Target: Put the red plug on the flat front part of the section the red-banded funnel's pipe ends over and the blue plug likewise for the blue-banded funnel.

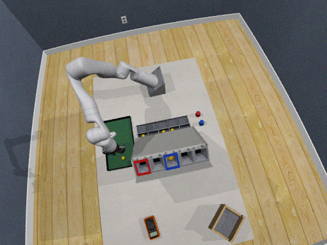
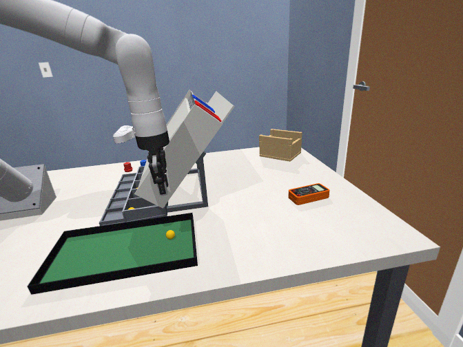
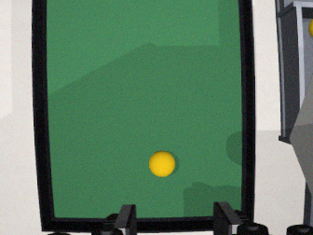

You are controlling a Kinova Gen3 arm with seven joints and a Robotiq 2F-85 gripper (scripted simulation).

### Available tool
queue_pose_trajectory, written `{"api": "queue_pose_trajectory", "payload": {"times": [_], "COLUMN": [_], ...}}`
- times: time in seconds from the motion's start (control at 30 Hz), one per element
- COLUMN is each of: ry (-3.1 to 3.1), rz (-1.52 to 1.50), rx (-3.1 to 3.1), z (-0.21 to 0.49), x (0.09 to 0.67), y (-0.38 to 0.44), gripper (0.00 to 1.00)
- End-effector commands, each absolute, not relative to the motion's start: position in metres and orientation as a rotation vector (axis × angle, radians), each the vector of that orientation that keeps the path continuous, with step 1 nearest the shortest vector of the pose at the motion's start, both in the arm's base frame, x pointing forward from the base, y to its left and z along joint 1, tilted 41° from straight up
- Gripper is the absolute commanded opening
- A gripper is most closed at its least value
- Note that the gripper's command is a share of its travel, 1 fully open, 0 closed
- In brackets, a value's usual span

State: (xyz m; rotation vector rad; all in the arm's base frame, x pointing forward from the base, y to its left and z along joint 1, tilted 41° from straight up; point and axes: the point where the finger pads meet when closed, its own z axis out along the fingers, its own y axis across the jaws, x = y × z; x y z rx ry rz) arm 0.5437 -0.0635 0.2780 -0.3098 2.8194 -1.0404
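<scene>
My gripper (image 1: 115,151) (image 2: 162,189) (image 3: 175,212) is partly open and empty above the green marble tray (image 1: 118,132) (image 2: 93,253) (image 3: 116,103). A yellow marble (image 1: 123,157) (image 2: 170,234) (image 3: 162,164) lies in the tray. The red plug (image 1: 198,113) (image 2: 127,166) and blue plug (image 1: 201,122) (image 2: 142,162) stand beside the sectioned base (image 1: 162,125). Marbles lie in its leftmost, third and fourth sections in the top view. The red-banded funnel (image 1: 135,168) is leftmost and shows no marble. The blue-banded funnel (image 1: 165,162) is the middle one and holds a marble (image 1: 170,157). The pipes are hidden.
The slanted grey cover (image 1: 167,142) (image 2: 179,156) rises close beside the gripper and tray, over the rear of the sections. An orange multimeter (image 1: 152,227) (image 2: 309,193) and a wooden box (image 1: 212,220) (image 2: 278,147) lie farther off on the table.
</scene>
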Motion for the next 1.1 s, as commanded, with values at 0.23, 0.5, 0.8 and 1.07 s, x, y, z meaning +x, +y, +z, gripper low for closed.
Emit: {"api": "queue_pose_trajectory", "payload": {"times": [0.23, 0.5, 0.8, 1.07], "ry": [2.826, 2.826, 2.841, 2.841], "rz": [-1.046, -1.046, -1.050, -1.050], "rx": [-0.293, -0.293, -0.292, -0.292], "z": [0.225, 0.193, 0.192, 0.192], "x": [0.557, 0.562, 0.562, 0.562], "y": [-0.116, -0.143, -0.143, -0.143], "gripper": [0.50, 0.50, 0.50, 0.50]}}
